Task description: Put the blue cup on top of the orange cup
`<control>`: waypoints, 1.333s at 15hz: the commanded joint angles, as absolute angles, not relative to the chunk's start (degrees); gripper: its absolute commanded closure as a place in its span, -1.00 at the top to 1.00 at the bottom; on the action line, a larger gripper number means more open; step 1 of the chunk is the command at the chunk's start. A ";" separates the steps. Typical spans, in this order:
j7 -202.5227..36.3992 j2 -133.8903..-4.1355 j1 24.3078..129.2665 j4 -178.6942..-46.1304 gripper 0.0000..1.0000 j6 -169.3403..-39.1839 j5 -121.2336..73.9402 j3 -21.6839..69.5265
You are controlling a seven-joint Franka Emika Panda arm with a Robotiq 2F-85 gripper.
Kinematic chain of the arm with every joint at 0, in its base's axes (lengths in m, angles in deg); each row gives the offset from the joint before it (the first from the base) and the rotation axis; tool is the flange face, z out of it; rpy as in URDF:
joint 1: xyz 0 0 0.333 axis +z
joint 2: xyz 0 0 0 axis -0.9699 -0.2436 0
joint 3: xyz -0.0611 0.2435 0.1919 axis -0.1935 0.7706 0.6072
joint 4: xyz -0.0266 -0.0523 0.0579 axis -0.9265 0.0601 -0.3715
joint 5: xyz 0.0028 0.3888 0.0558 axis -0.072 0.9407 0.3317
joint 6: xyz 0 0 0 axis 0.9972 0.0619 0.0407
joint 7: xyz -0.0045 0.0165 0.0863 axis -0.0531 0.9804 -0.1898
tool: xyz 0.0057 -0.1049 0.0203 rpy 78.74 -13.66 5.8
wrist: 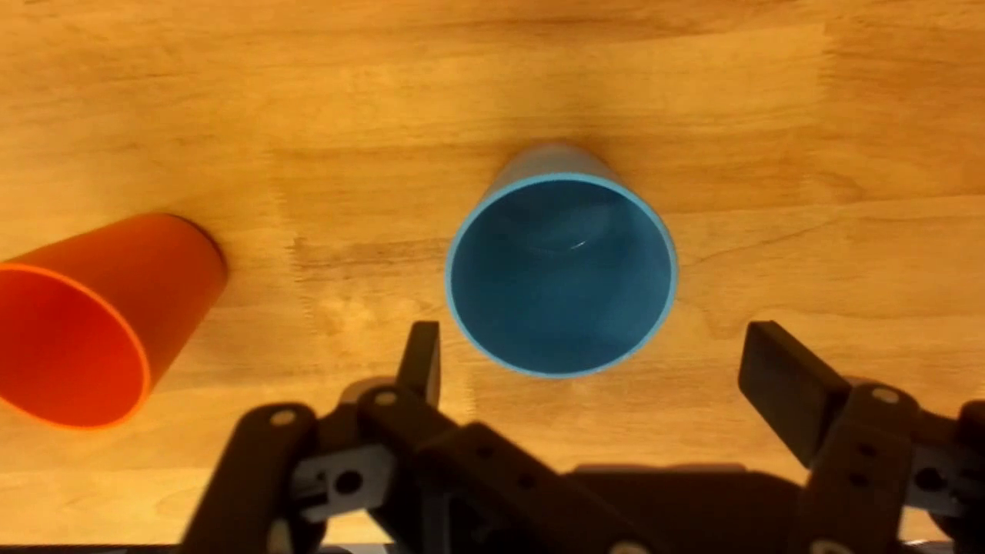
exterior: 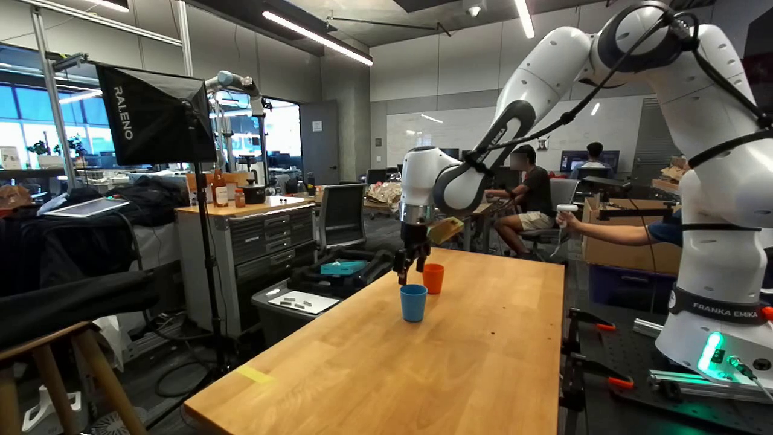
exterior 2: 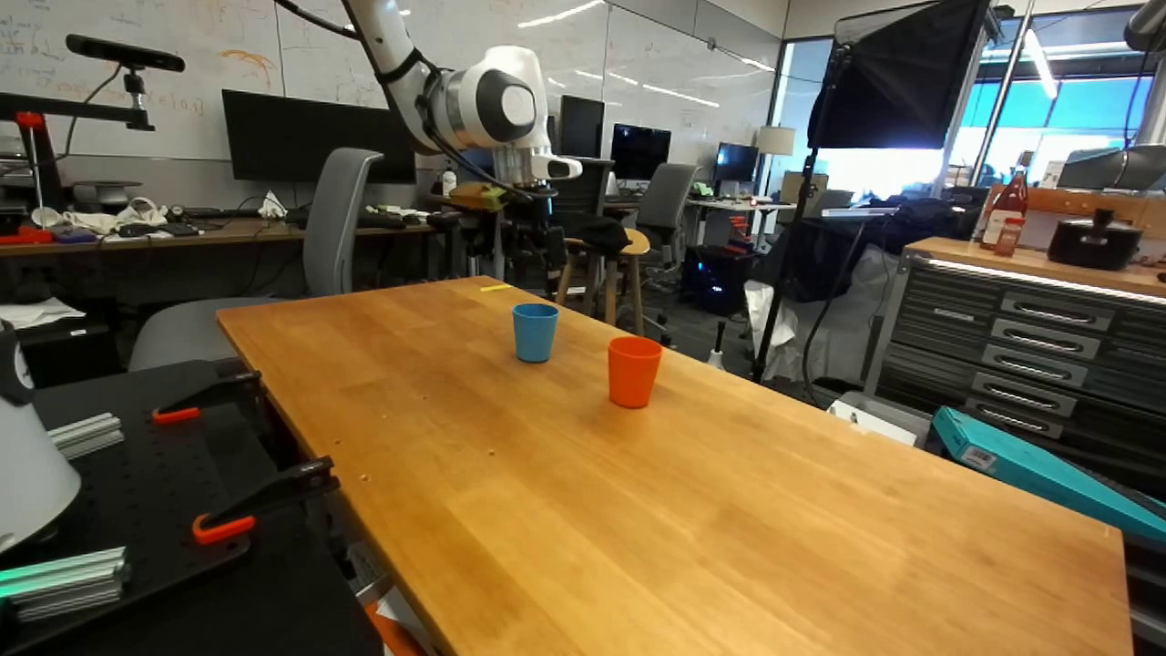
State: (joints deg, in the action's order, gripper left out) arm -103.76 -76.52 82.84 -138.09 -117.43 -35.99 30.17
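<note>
The blue cup stands upright on the wooden table, mouth up. It also shows in an exterior view and in the middle of the wrist view. The orange cup stands upright beside it, a gap apart, in an exterior view and at the left of the wrist view. My gripper is open and empty. Its fingers are spread wider than the blue cup's mouth, a little to the rim's lower side in the wrist view. In both exterior views the gripper hangs just above the blue cup's height.
The wooden table has yellow tape near a corner. A grey bin and a black case with a teal box stand beside its edge. Black clamps with orange ends sit at the robot's side.
</note>
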 commanded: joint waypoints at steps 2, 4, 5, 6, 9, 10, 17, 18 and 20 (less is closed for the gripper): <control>-104.51 -85.96 87.77 -128.49 1.00 -115.29 -34.47 26.87; -104.06 -87.93 88.80 -126.92 1.00 -115.19 -33.59 26.66; -103.92 -88.43 89.22 -126.45 1.00 -115.11 -33.22 26.63; -103.87 -88.90 89.67 -126.12 1.00 -115.19 -33.06 26.58; -103.19 -89.22 89.95 -126.40 0.46 -115.15 -32.60 26.58; -103.21 -88.94 89.85 -126.99 0.32 -115.39 -32.33 26.54; -102.52 -86.17 87.89 -129.93 -0.78 -113.72 -30.78 24.69; -102.57 -85.78 87.58 -130.09 -0.87 -113.22 -30.83 24.20; -102.45 -84.98 86.62 -129.84 -0.95 -112.05 -30.66 23.47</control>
